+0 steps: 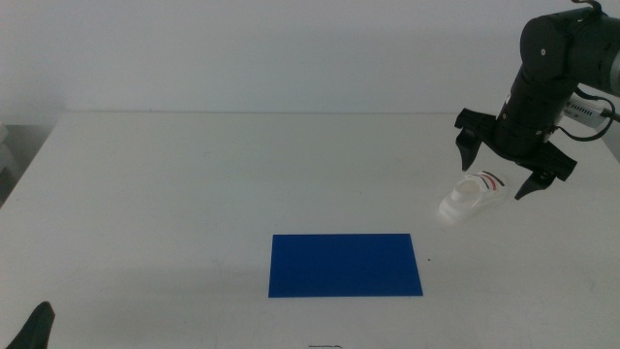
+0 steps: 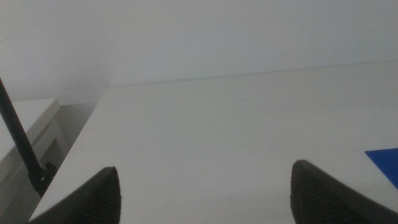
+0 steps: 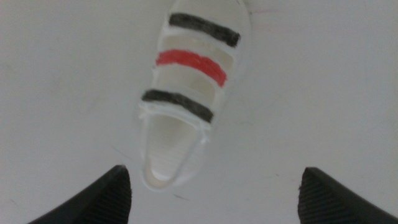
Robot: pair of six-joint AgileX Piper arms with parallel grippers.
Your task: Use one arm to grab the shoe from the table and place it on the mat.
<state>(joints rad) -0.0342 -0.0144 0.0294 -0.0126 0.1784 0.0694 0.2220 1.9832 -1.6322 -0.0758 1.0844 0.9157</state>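
Observation:
The shoe [image 1: 472, 196] is a small white sneaker with black and red straps, lying on the white table [image 1: 242, 174] at the right. My right gripper [image 1: 496, 176] hangs open just above it, one jaw on each side of its heel end. In the right wrist view the shoe [image 3: 189, 93] lies between and beyond the open jaws, untouched. The deep blue mat [image 1: 346, 265] lies flat at the front middle of the table, to the left of the shoe. My left gripper [image 1: 34, 330] waits at the bottom left corner; its wrist view shows its jaws wide apart and empty.
The table's far edge meets a plain white wall. In the left wrist view a corner of the blue mat [image 2: 385, 163] shows, and a low white surface [image 2: 28, 121] stands beyond the table's left edge.

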